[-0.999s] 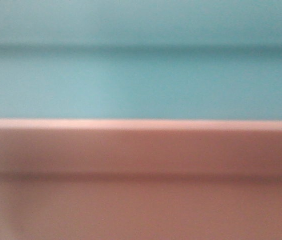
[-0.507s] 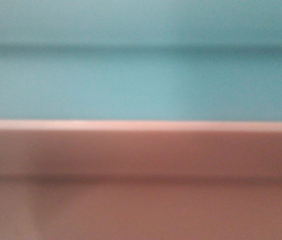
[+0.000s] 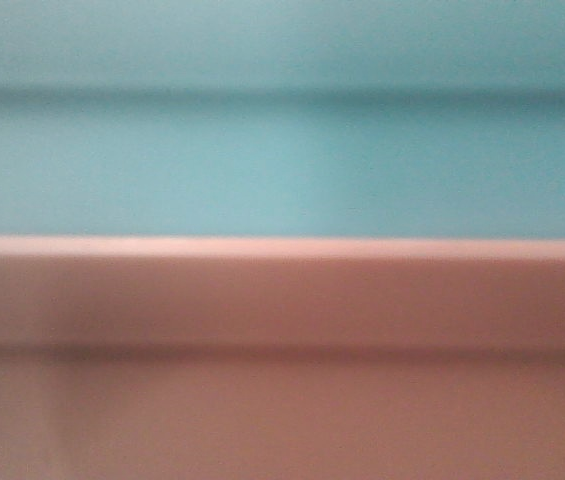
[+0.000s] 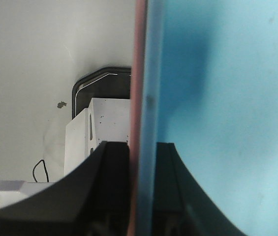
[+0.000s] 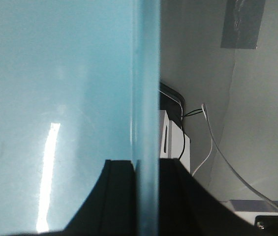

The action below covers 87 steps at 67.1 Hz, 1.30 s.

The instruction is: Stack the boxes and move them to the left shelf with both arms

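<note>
Item: stacked pair of boxes, held off both ends.

Blue box (image 3: 282,160): fills the upper half of the front view, from 9 to 3 o'clock, out of focus and very close to the lens. Its wall also fills the right of the left wrist view and the left of the right wrist view.

Pink box (image 3: 282,380): fills the lower half of the front view, its pale rim crossing level at mid-frame. In the left wrist view only its edge shows, a thin salmon strip touching the blue wall. Blue appears nested in pink, though the blur leaves this a fair guess only.

Left gripper (image 4: 141,191): at 6 o'clock in its view, dark fingers pressed onto the doubled pink-and-blue wall, one each side.

Right gripper (image 5: 146,196): at 6 o'clock in its view, fingers clamped on the blue wall; no pink shows here.

Change noted: against the front views of one second and half a second ago, the pink rim line sits at almost the same height, and a soft bright patch on the blue wall has drifted from left of centre to right of centre. Judged: the stack is carried steadily, with slight sideways travel or turning, no slip between boxes.

Left shelf: not in view in any camera. Stacking looks done; transfer and placing remain.

Background: grey wall (image 4: 40,59), white unit (image 4: 104,128), cables (image 5: 212,142), grey tape patch (image 5: 242,22) at 1 o'clock.
</note>
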Each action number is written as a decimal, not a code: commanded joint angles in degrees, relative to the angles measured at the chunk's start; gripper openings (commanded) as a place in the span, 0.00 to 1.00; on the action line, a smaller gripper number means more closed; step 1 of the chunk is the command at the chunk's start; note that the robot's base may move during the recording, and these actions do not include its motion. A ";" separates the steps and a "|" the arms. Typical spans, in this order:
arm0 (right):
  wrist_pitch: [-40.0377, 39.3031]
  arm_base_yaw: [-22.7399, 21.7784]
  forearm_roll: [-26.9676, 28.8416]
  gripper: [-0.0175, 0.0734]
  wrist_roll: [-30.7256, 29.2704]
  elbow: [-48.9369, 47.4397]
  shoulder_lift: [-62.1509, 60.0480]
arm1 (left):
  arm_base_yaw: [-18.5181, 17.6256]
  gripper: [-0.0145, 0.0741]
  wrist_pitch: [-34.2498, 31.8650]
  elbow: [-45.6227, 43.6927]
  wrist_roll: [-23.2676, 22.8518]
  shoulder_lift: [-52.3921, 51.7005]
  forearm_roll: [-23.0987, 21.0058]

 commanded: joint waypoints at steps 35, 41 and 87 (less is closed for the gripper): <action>-2.03 0.01 -1.66 0.27 -0.29 -1.67 -1.89 | 0.23 0.15 4.19 -2.11 -0.57 -2.26 -0.18; -2.03 0.01 -1.78 0.27 -0.29 -1.67 -1.89 | 0.23 0.15 4.28 -2.11 -0.57 -2.15 2.55; -11.47 -10.96 -10.87 0.27 -10.83 -14.06 5.23 | 10.37 0.15 -12.07 -13.00 12.00 3.90 7.90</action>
